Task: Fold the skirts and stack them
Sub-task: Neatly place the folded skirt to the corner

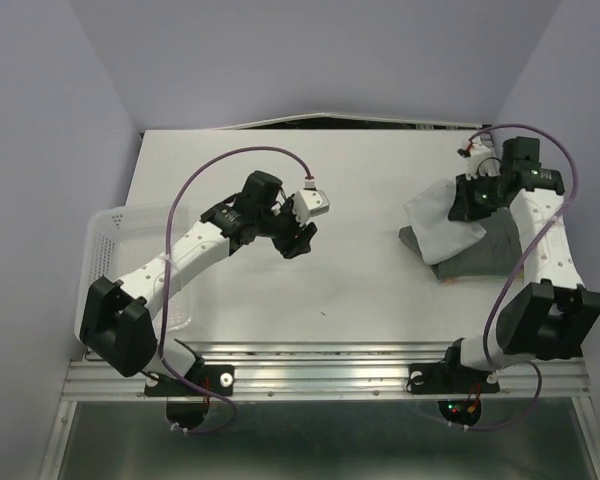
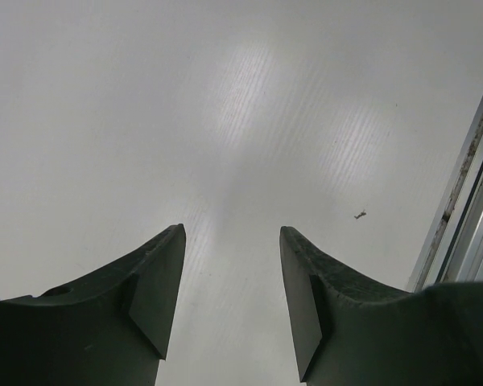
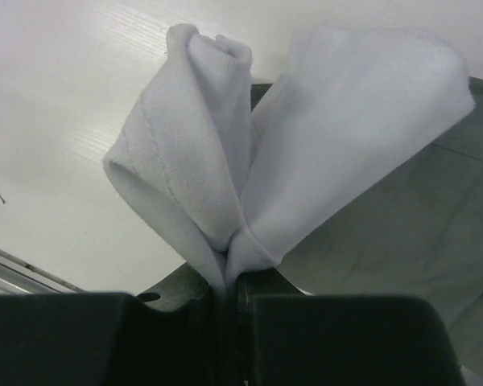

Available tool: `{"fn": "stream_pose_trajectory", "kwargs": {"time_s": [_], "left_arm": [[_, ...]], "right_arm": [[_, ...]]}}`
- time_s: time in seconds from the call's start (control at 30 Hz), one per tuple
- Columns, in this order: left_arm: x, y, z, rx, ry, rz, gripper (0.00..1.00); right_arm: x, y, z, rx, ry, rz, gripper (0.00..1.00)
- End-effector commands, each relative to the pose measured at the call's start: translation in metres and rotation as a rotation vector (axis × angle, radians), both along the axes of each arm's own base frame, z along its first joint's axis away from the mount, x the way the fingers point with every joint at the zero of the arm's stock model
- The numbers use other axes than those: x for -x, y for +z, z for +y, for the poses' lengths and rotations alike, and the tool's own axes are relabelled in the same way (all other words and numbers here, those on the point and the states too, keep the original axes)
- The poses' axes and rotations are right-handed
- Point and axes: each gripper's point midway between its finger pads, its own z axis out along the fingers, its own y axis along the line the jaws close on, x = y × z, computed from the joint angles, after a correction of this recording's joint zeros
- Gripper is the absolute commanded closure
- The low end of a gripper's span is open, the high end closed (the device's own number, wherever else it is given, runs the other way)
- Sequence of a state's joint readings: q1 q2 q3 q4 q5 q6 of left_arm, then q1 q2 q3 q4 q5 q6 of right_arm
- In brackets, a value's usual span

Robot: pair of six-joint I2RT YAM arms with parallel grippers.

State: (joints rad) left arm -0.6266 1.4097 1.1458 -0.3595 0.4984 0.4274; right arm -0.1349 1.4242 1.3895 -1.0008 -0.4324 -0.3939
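Observation:
The plain white skirt [image 1: 438, 222] hangs folded from my right gripper [image 1: 470, 203], which is shut on a bunch of its cloth [image 3: 225, 177]. It hangs over the folded grey pleated skirt [image 1: 485, 255] that lies on the table at the right, also seen in the right wrist view [image 3: 402, 241]. My left gripper [image 1: 298, 238] is open and empty above bare table near the middle; its fingers [image 2: 153, 281] show nothing between them. The floral skirt is not in view.
A white slatted basket [image 1: 115, 235] stands at the table's left edge, partly under the left arm. The metal rail of the table's near edge [image 2: 459, 201] shows at the right of the left wrist view.

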Motion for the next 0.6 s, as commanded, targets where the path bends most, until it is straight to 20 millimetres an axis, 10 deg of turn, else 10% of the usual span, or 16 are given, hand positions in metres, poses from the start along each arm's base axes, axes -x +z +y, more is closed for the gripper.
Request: {"fn": "stream_pose_trajectory", "kwargs": {"time_s": [0.0,0.37,0.57], "left_arm": [[-0.002,0.02,-0.01,0.048,-0.026,-0.021,0.38],[-0.004,0.006,-0.008,0.006,-0.02,0.006,0.38],[-0.002,0.006,-0.003,0.005,0.002,0.009,0.38]], "right_arm": [[0.005,0.019,-0.033,-0.089,0.019,-0.008,0.99],[0.007,-0.069,-0.083,-0.282,-0.031,0.189,0.99],[0.001,-0.077,-0.124,-0.307,-0.113,0.155,0.9]]}}
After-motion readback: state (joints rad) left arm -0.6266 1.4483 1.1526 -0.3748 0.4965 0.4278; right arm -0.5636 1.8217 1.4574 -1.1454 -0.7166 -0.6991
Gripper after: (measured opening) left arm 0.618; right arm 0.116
